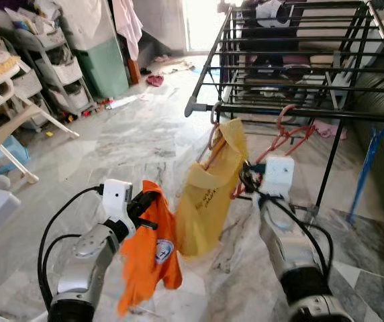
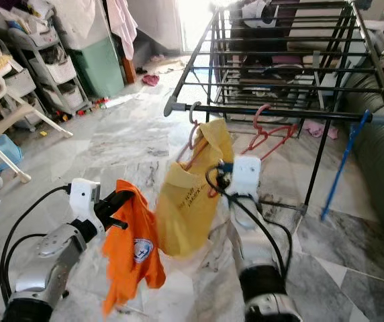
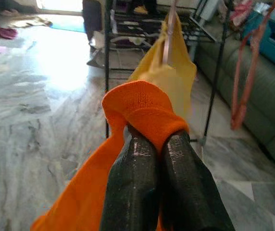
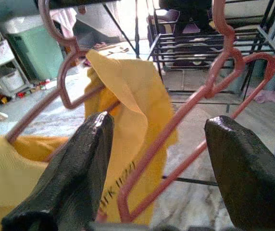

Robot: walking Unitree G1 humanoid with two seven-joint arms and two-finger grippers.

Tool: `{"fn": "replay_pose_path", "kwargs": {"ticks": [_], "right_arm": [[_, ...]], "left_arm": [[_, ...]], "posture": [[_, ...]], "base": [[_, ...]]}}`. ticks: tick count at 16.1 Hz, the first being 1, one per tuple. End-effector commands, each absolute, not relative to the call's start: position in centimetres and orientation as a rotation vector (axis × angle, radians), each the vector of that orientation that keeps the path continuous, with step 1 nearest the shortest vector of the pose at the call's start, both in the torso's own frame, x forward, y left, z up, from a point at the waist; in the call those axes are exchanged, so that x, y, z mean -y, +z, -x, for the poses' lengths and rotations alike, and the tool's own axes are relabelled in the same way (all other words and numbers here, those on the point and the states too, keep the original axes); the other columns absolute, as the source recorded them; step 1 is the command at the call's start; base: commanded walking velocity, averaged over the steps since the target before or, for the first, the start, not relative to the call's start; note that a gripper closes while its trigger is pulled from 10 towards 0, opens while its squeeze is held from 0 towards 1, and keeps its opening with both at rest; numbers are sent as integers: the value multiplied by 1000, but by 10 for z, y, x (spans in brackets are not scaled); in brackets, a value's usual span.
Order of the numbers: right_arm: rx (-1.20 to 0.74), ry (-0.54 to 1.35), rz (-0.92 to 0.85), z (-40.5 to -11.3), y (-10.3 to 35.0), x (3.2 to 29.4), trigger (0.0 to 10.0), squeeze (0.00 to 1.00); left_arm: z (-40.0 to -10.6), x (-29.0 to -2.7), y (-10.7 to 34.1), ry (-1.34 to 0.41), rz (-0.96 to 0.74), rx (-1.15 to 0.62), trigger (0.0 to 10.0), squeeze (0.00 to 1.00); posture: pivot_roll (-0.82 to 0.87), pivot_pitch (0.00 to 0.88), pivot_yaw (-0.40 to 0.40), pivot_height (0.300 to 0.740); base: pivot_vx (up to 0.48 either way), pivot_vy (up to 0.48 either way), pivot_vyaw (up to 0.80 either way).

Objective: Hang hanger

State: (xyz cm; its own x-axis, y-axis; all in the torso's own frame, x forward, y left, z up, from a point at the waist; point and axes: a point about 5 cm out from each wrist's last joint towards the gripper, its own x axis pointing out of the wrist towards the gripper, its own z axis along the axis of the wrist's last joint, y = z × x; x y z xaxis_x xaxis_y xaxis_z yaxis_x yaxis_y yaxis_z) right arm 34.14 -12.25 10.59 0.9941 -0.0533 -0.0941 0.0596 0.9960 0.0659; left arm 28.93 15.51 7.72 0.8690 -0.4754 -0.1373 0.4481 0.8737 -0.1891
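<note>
Hanger with the yellow shirt [image 1: 213,191] on it is up on the front bar of the drying rack [image 1: 293,111], its hook [image 1: 215,114] over the bar near the left end, the shirt sagging and bunched toward one side. Right gripper [image 4: 159,159] is right there beside it, fingers spread wide, and in the right wrist view a bare pink hanger [image 4: 195,103] runs slantwise through the gap between them, not pinched. That empty hanger hangs from the same bar, just to the right of the yellow one, its long arm sloping down toward the gripper.

Over on the other side, the left gripper [image 3: 164,178] is lower and further from the rack, fingers pressed together on the collar of an orange shirt [image 1: 150,245], which dangles below with its white badge showing.

So the right arm is clearly the nearer one to the bar, and the hanging of the yellow shirt looks to be all but done; judging by the open fingers, the next call is probably whether to take the empty pink hanger for the orange shirt.

Watch the crowding: two hangers close together, yellow cloth draped against the right wrist. Beyond, rack legs, a blue hanger [image 1: 374,157] on the far right, shelves [image 1: 51,67] and clutter along the left wall.
</note>
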Motion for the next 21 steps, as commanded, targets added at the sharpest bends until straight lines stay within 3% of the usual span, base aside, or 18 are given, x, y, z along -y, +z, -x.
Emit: {"fn": "replay_pose_path", "kwargs": {"ticks": [1,9,15,21], "right_arm": [[-103,-43,-115,-350,115,110,10000,0],[-233,-130,-253,-377,129,99,10000,0],[-394,-264,-277,-371,94,134,10000,0],[-431,-362,-195,-360,74,171,10000,0]], "left_arm": [[-294,-155,91,-508,142,-136,10000,0],[-283,-150,86,-567,158,-171,10000,0],[-276,-146,82,-604,165,-201,10000,0],[-278,-147,84,-603,154,-226,10000,0]], "posture": [[-40,12,110,740],[-10,17,98,740],[2,16,103,740],[4,5,123,740]], "base": [[0,0,0],[0,0,0],[0,0,0],[0,0,0]]}}
